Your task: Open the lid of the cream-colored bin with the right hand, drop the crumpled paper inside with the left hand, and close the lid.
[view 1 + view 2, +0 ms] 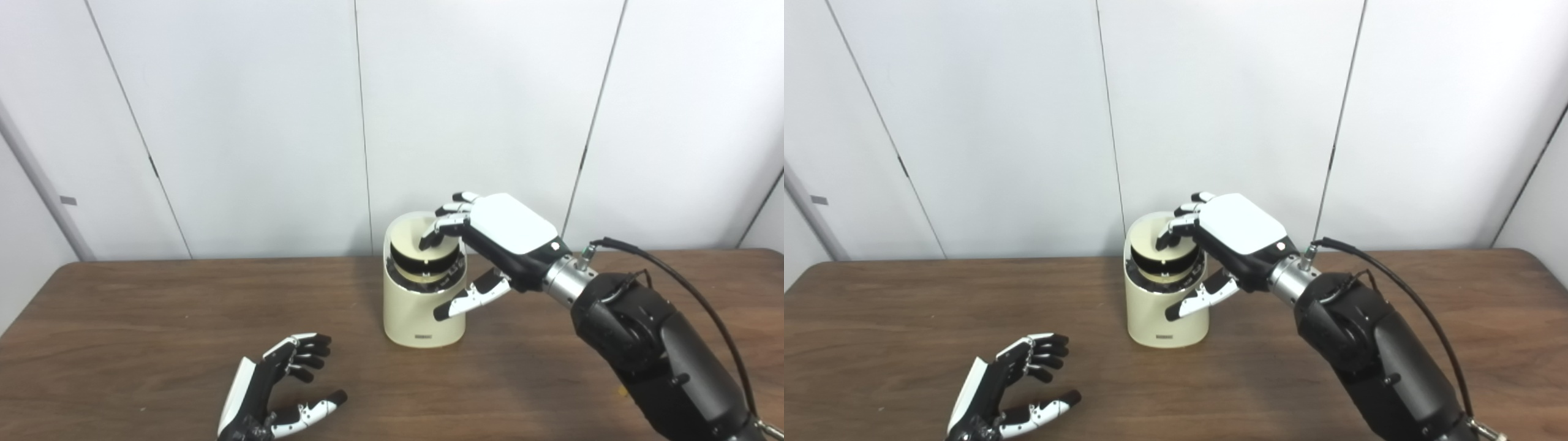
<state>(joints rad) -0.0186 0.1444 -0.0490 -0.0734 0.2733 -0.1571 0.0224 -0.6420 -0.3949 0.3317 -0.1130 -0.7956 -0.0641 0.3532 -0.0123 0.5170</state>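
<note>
right hand (pixel 499 242) raised, fingers spread, left hand (pixel 275 392) low, open

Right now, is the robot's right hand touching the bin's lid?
Touching. In the left eye view the right hand's fingertips rest on the tilted lid of the bin, with no gap visible.

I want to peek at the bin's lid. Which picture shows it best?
The left eye view, though only slightly: the lid shows a little larger there, tilted in the bin under the right hand. The right eye view shows the same lid, slightly smaller.
</note>
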